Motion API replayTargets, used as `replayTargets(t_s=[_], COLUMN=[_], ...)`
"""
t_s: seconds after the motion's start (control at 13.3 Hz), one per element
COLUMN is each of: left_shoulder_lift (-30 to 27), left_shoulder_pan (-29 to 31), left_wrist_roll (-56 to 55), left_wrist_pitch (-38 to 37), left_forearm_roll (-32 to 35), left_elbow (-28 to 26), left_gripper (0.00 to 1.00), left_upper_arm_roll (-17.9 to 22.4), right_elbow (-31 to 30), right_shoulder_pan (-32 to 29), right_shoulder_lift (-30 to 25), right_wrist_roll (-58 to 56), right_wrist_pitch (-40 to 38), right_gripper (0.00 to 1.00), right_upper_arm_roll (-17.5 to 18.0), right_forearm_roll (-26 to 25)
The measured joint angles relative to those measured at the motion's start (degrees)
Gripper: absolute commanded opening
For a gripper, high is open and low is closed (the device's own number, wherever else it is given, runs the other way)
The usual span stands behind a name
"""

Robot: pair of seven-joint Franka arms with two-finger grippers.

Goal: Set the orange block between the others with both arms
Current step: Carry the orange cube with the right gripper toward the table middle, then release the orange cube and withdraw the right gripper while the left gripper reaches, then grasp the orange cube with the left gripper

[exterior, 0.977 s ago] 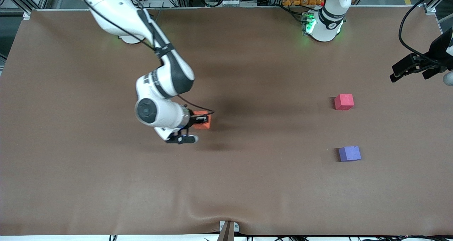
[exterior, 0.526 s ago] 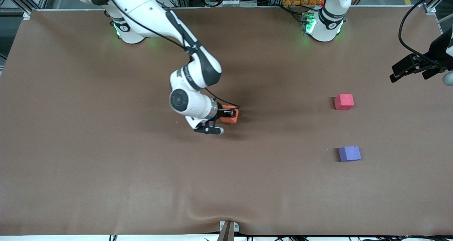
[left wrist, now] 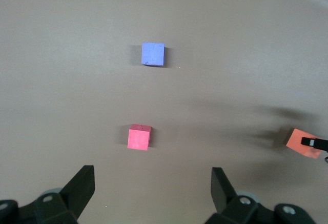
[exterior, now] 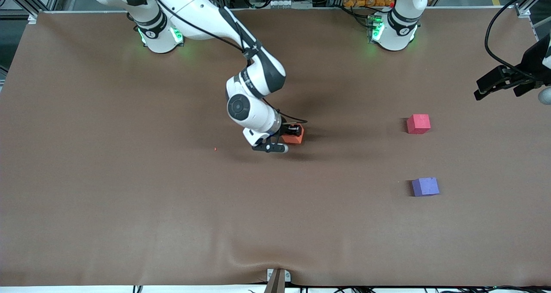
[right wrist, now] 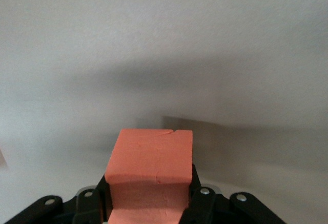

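Note:
My right gripper is shut on the orange block, low over the middle of the table. In the right wrist view the orange block fills the space between the black fingers. The pinkish-red cube and the purple-blue cube lie apart toward the left arm's end, the purple-blue one nearer the front camera. My left gripper waits open and empty above that end of the table. The left wrist view looks down on the pinkish-red cube, the purple-blue cube and the orange block.
The brown table mat fills most of the front view. A tiny red speck lies toward the right arm's end. A bracket sits at the front edge. Both arm bases glow green along the back edge.
My right arm has carried the orange block toward the left arm's end of the table, closer to the two cubes. The left arm and both cubes have stayed still.

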Motion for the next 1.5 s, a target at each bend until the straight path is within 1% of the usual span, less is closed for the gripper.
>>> replayTargets(t_s=[0.08,0.45,0.6,0.68,0.75,0.83,0.98,1.13,1.28,1.43,1.5], left_shoulder_lift=[0.00,0.00,0.00,0.00,0.00,0.03,0.54,1.74,3.38,5.42,6.59], left_shoulder_pan=[0.00,0.00,0.00,0.00,-0.02,-0.09,-0.38,-0.88,-1.92,-3.48,-4.48], left_wrist_roll=[0.00,0.05,0.06,0.06,0.07,0.07,0.07,0.07,0.06,0.06,0.04], left_wrist_pitch=[0.00,0.00,0.00,0.00,0.00,0.02,0.05,0.12,0.54,1.74,2.53], left_forearm_roll=[0.00,0.00,0.00,0.00,0.00,0.00,0.00,0.00,0.00,0.00,0.00], left_elbow=[0.00,0.00,-0.01,-0.02,-0.02,-0.03,-0.09,-0.13,-0.15,-0.18,-0.20], left_gripper=[1.00,1.00,1.00,1.00,1.00,1.00,1.00,1.00,1.00,1.00,1.00], left_upper_arm_roll=[0.00,0.00,0.00,0.00,0.00,-0.01,-0.17,-0.59,-1.01,-1.48,-1.67], right_elbow=[0.00,0.41,1.13,1.55,2.04,2.64,3.51,3.79,4.16,5.56,6.30], right_shoulder_pan=[0.58,0.71,-0.91,-2.62,-4.89,-7.76,-14.16,-19.68,-25.62,-32.82,-36.31], right_shoulder_lift=[0.17,0.35,0.04,-0.74,-2.13,-4.17,-9.87,-16.33,-21.74,-25.42,-26.75], right_wrist_roll=[0.50,0.53,0.53,0.42,0.28,0.26,0.00,-0.84,-5.31,-12.73,-16.48], right_wrist_pitch=[0.58,1.22,0.94,-1.06,-5.15,-10.37,-21.57,-31.02,-39.04,-47.01,-49.77], right_gripper=[1.00,1.00,1.00,1.00,1.00,1.00,1.00,1.00,1.00,1.00,1.00], right_upper_arm_roll=[0.00,-0.72,-1.37,-1.58,-1.73,-1.82,-1.88,-1.88,-1.58,-1.19,-1.08], right_forearm_roll=[0.00,0.00,-0.08,-0.56,-2.31,-5.75,-13.51,-18.98,-21.49,-23.52,-25.45])
